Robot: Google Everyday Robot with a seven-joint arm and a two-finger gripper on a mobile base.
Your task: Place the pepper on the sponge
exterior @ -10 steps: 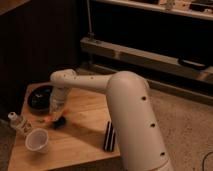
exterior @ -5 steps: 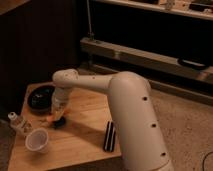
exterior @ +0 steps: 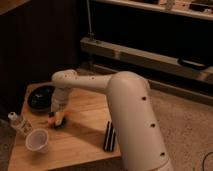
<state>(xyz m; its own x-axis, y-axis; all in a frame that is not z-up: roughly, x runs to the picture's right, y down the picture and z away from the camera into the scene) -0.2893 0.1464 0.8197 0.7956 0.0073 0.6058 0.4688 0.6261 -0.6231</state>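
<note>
My gripper (exterior: 57, 118) hangs low over the left part of the wooden table (exterior: 85, 125), pointing down. The pepper (exterior: 51, 116) shows as a small orange patch at the gripper's left side, touching it. Directly under the gripper lies the sponge (exterior: 60, 123), mostly covered and in shadow, with only a dark bluish edge showing. I cannot make out whether the pepper rests on the sponge or hangs in the gripper.
A round black dish (exterior: 40, 97) sits just behind the gripper at the table's back left. A white cup (exterior: 38, 141) and a small bottle (exterior: 17, 123) stand at the front left. A long black ridged bar (exterior: 109, 136) lies beside the arm's base.
The gripper has opened wider than a second ago. The dish, cup, bottle and bar have not moved.
</note>
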